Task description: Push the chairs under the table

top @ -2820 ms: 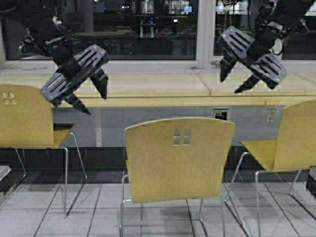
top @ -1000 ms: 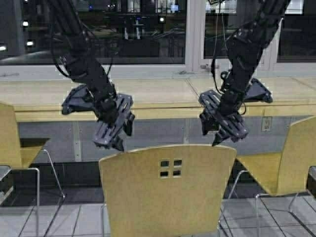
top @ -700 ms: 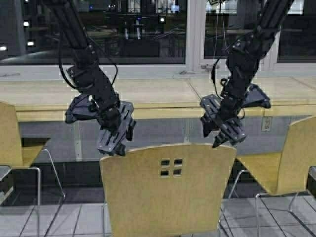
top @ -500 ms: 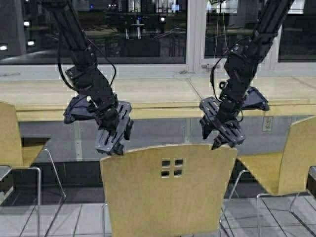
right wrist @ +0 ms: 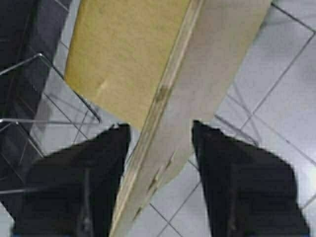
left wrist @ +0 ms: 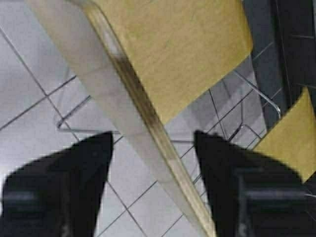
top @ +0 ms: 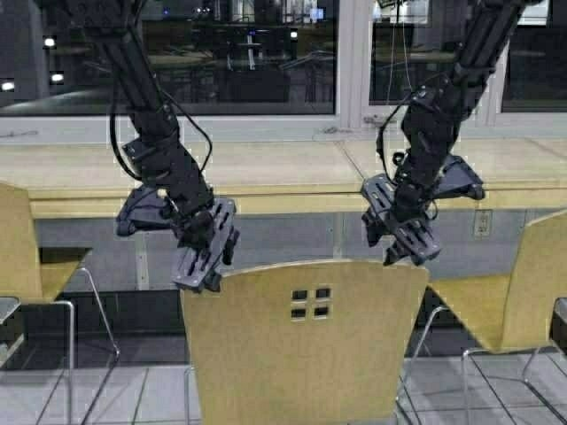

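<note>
One of the chairs (top: 301,345) stands right in front of me, its yellow-tan back pierced by four small square holes. The long pale table (top: 283,173) runs across behind it. My left gripper (top: 211,274) hangs open at the left top corner of the back, and the top edge of the chair (left wrist: 143,123) runs between its two fingers. My right gripper (top: 403,252) is open at the right top corner, straddling the chair back (right wrist: 163,113) the same way. Neither is closed on the wood.
Another alike chair (top: 22,257) stands at the far left and a third (top: 523,283) at the right, both partly out of view. A dark window runs behind the table. The floor below is pale grey tile (left wrist: 29,143).
The robot has driven closer to the middle chair. Both arms have come down from above the table to the chair back's top corners; the left gripper sank a little lower in the last second.
</note>
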Motion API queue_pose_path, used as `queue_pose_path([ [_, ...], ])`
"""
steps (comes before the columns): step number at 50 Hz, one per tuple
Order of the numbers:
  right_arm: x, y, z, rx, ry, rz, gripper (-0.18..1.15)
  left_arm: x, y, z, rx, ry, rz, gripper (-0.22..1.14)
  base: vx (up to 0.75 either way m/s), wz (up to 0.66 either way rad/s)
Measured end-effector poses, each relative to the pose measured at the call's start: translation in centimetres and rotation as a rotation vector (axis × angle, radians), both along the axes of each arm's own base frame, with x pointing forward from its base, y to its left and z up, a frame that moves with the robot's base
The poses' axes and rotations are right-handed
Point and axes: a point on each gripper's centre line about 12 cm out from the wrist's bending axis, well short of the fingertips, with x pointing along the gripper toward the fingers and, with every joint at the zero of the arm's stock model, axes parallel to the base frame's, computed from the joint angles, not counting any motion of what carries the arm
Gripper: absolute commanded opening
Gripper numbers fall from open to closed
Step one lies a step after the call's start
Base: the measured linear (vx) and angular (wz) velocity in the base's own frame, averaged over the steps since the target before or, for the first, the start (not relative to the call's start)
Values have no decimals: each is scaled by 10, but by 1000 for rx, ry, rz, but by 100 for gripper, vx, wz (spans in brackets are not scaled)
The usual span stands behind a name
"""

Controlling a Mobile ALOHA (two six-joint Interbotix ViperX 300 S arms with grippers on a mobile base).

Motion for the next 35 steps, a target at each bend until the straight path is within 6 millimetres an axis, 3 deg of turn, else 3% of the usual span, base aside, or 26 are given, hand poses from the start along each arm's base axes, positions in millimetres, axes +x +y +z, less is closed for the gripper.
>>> queue_pose_path([
  [18,-4,0,-3,2,18,4,80,-3,0,-3,2,11,-2,87,6,4],
  [35,-37,-4,-35,10,151,-5,80,-26,-12,-18,-1,80,-40,87,9,6],
])
